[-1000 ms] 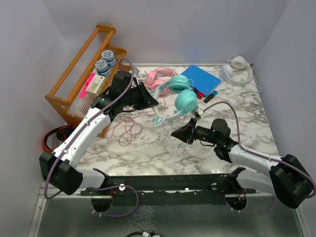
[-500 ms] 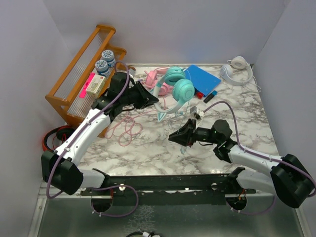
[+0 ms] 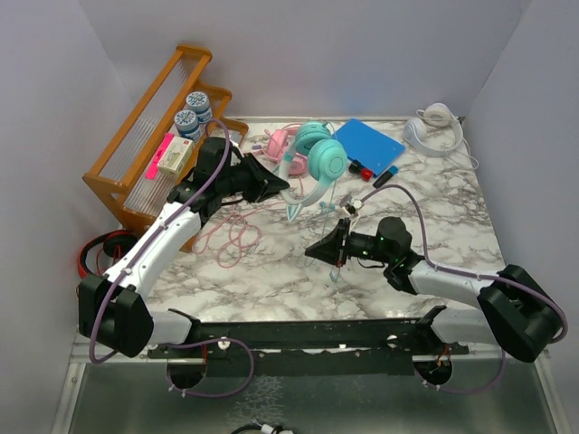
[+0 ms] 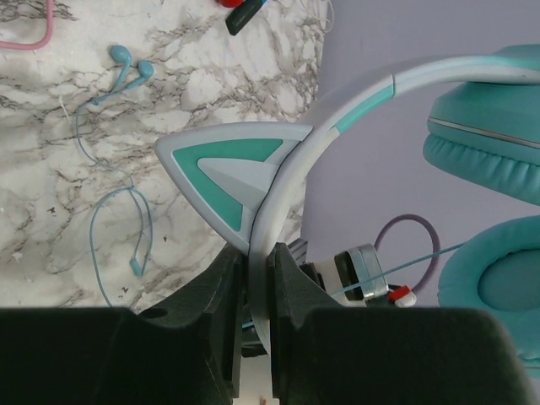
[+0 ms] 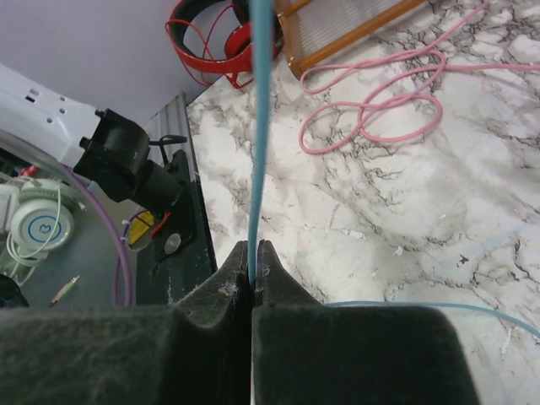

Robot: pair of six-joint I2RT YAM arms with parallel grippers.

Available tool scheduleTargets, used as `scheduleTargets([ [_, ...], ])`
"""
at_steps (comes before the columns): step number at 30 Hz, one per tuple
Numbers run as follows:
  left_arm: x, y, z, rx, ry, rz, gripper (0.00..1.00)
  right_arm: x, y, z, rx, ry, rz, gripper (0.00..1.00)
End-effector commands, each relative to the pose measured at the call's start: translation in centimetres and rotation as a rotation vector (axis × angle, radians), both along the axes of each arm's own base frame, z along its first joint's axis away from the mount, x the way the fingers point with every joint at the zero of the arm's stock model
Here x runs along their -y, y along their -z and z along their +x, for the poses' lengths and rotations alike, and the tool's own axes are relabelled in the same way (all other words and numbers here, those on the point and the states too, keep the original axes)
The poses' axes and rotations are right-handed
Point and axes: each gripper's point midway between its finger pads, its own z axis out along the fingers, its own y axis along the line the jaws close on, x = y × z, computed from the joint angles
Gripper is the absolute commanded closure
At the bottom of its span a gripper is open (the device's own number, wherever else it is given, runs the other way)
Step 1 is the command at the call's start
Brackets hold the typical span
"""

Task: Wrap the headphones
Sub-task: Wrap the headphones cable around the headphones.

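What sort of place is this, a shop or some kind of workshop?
Probably a robot test booth in a lab: a marble-patterned table boxed in by plain walls, a left arm and right arm bolted at its near edge, and teal headphones being handled as practice props.

High behind the near edge, looking down over the marble table [image 3: 271, 271]. Left wrist: tight on the teal headband [image 4: 363, 94]. Right wrist: tight along the teal cable [image 5: 257, 126], facing the red headphones [image 5: 238, 51], shared with overhead.
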Motion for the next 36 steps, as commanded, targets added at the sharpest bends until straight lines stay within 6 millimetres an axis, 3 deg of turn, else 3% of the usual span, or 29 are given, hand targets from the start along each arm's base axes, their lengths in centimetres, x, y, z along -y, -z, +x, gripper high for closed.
scheduleTargets([
  [1, 1.0, -6.2, -1.6, 0.155, 0.113, -0.113, 0.84, 0.0, 1.0, 0.9, -0.063, 0.071, 0.002, 0.99],
  [5, 1.0, -7.3, -2.5, 0.180, 0.133, -0.141, 0.84, -1.0, 1.4, 0.5, -0.064, -0.011, -0.010, 0.99],
  [12, 1.2, -7.4, -2.3, 0.173, 0.125, -0.177, 0.83, -2.3, 0.9, -1.0, -0.098, -0.152, 0.025, 0.94],
  [20, 0.0, -6.6, 0.4, 0.162, -0.021, -0.104, 0.86, -4.0, 0.1, -4.2, -0.032, -0.241, -0.017, 0.90],
  [23, -2.1, -6.0, 2.1, 0.178, -0.161, 0.005, 0.88, -4.4, -0.5, -5.6, -0.031, -0.269, -0.004, 0.90],
  [26, -5.8, -5.6, 3.7, 0.215, -0.339, 0.175, 0.88, -4.2, -1.5, -6.4, -0.027, -0.282, 0.015, 0.89],
  [30, -10.3, -5.5, 4.0, 0.252, -0.493, 0.376, 0.88, -3.6, -2.9, -7.4, -0.006, -0.309, 0.032, 0.87],
  [36, -14.4, -4.8, 3.7, 0.281, -0.592, 0.579, 0.88, -3.4, -6.6, -8.4, 0.042, -0.375, 0.065, 0.86],
])
